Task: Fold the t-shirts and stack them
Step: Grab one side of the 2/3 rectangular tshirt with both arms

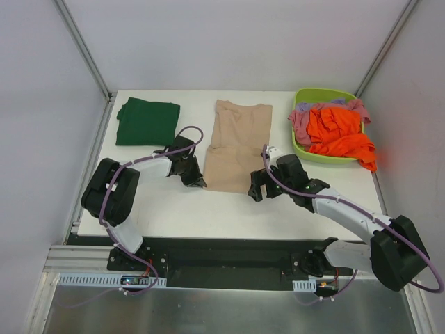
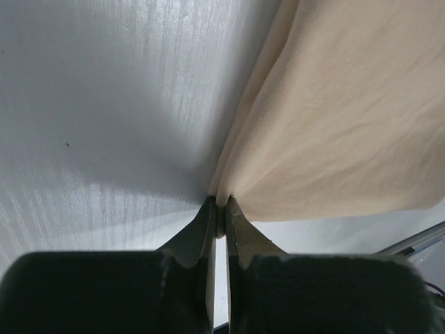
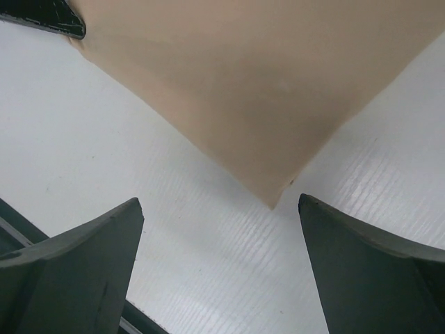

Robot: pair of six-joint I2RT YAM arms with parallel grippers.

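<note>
- Dark green t-shirt (image 1: pixel 147 122): folded, flat on far-left part of white table (image 1: pixel 208 205)
- Left gripper (image 2: pixel 220 209): fingers pressed together, pinching beige t-shirt (image 1: pixel 238 139) at near-left corner
- Beige t-shirt: lies lengthwise at table centre
- Right gripper (image 3: pixel 219 202): fingers spread wide, near-right shirt corner between them, not gripped
- Lime-green basket (image 1: pixel 313 92): far-right corner, holds crumpled orange t-shirt (image 1: pixel 341 132) with pink and lilac cloth; orange one drapes over rim

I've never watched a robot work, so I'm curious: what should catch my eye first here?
The beige t-shirt lies spread in the centre, its near left corner pinched by the left gripper, while the right gripper hovers open at the near right corner. Next come the orange t-shirt heaped in the lime basket far right, and a folded dark green t-shirt far left.
</note>
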